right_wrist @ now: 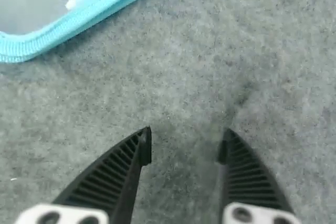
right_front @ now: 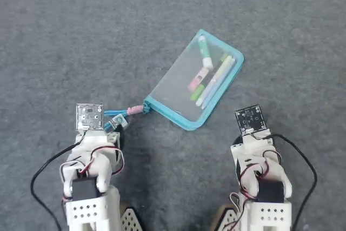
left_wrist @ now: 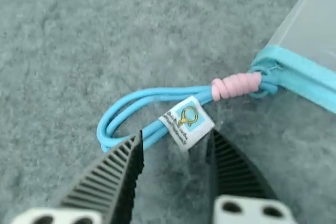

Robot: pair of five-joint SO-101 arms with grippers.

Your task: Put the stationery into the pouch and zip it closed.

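The pouch [right_front: 175,82], clear-walled with a teal zip edge, lies slanted at the middle of the grey felt counter [right_front: 65,52]. The stationery [right_front: 208,77], several pastel pens and markers, lies inside it along its far-right part. From the pouch corner nearest the left arm runs a looped blue cord [left_wrist: 136,100], bound near that corner by a pink wrap [left_wrist: 236,85] and carrying a small white tag [left_wrist: 186,121]. The left pincer [left_wrist: 176,142] is open, its fingertips on either side of the tag and the cord strands just beside the loop's end; whether they touch the cord cannot be told. The right pincer [right_wrist: 184,140] is open above bare felt, near the pouch's teal edge [right_wrist: 79,17] but apart from it.
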